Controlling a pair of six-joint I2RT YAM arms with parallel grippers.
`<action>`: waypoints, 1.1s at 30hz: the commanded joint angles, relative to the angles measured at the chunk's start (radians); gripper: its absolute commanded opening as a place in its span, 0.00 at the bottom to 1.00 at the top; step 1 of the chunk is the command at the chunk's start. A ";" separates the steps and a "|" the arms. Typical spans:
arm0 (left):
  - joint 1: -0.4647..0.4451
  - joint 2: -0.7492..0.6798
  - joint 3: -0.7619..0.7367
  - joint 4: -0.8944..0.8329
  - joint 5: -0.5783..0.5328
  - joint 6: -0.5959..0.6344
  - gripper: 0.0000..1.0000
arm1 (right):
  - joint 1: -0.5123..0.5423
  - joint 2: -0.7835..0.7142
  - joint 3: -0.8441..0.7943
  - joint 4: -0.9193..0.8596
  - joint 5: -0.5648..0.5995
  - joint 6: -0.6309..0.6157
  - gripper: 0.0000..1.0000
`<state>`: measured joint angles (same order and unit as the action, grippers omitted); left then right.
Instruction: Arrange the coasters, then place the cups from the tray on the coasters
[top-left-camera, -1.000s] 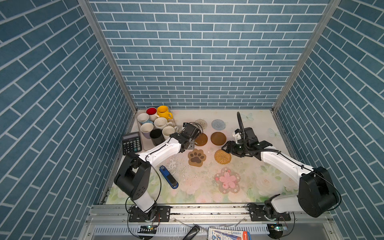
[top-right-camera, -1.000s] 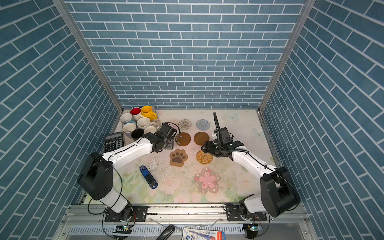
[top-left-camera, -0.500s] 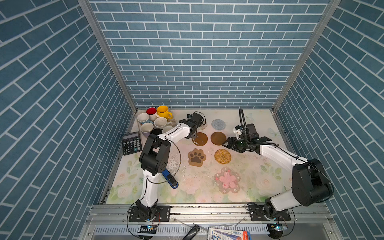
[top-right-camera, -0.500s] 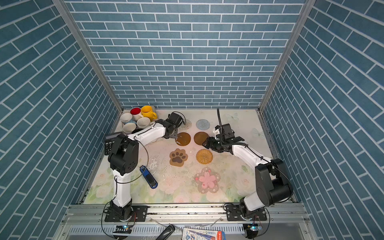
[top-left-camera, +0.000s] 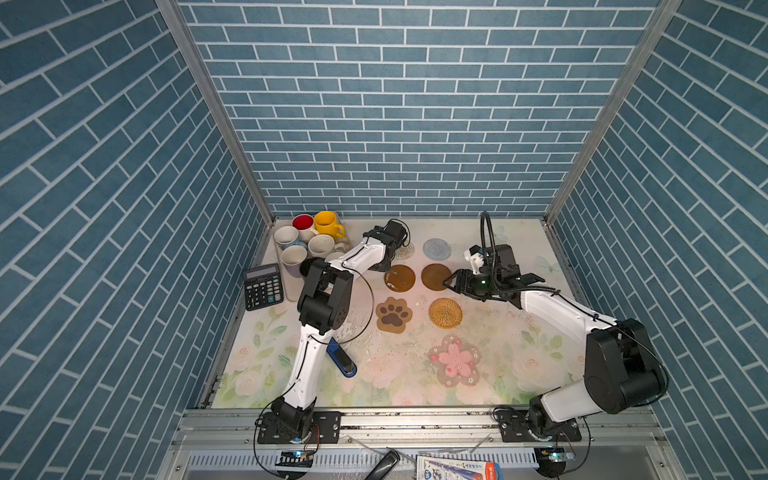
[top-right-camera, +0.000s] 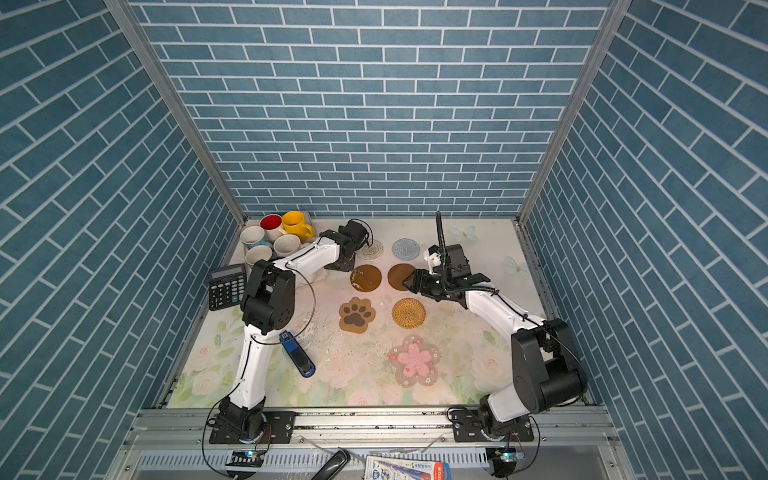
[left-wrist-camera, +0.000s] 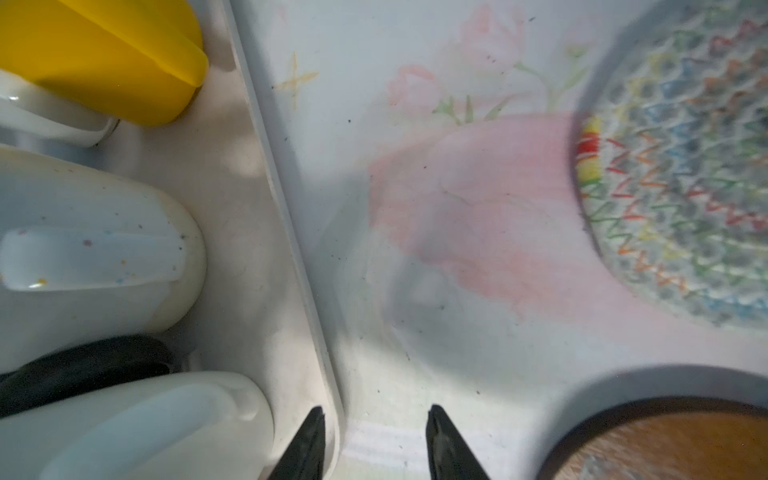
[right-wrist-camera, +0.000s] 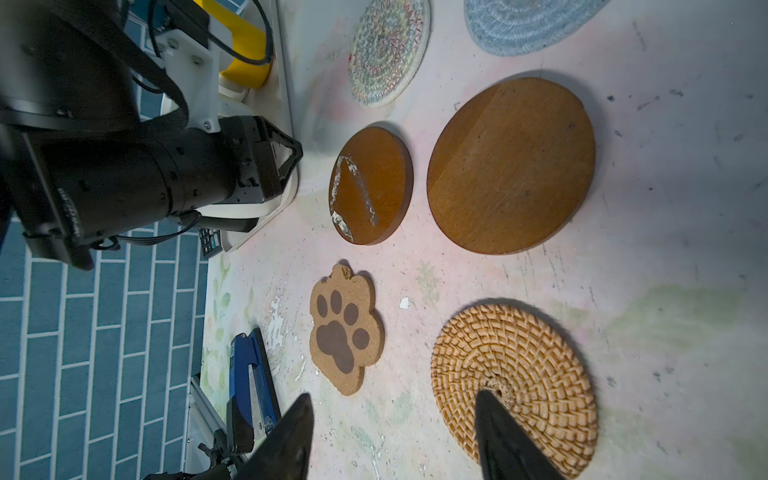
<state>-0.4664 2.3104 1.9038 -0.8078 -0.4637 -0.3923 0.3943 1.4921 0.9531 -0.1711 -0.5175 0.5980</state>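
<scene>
1. Nearest, at six o'clock, the pink flower coaster (top-left-camera: 455, 360) is laid flat, the other coasters (top-left-camera: 400, 277) paired beyond.
2. Toward two o'clock, the right gripper (right-wrist-camera: 390, 399) has been drawn off the rattan round (right-wrist-camera: 540, 353), fingers open, empty.
3. Farthest, at ten o'clock, the left gripper (left-wrist-camera: 374, 411) has been swung to the tray (left-wrist-camera: 291, 232), fingers open astride its rim; the cups (top-left-camera: 320, 245) are judged next.

Blue-grey brick-pattern wall panels (top-left-camera: 399, 124) with white joints are enclosing the cell on three sides, rising beyond and to either side of the left pincer (left-wrist-camera: 374, 415). Bare aluminium corner posts (top-left-camera: 212, 104) are joining them. A pale floral-printed tabletop (top-left-camera: 519, 365), scuffed and flecked, is lying beneath the pincer, taking soft light and faint shadows. A grey metal rail (top-left-camera: 415, 419) is running along the near edge, well in front of the pincer.
</scene>
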 joint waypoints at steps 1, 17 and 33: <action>0.020 0.029 0.034 -0.082 -0.046 -0.007 0.42 | 0.003 0.001 -0.028 0.039 -0.021 0.007 0.61; 0.062 0.092 0.065 -0.107 0.034 -0.034 0.41 | 0.004 0.013 -0.027 0.047 -0.036 0.014 0.59; 0.063 0.072 -0.044 -0.055 0.107 -0.073 0.17 | 0.005 -0.013 -0.033 0.047 -0.035 0.019 0.56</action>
<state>-0.4107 2.3737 1.9224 -0.8513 -0.4137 -0.4442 0.3946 1.4948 0.9489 -0.1402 -0.5426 0.6048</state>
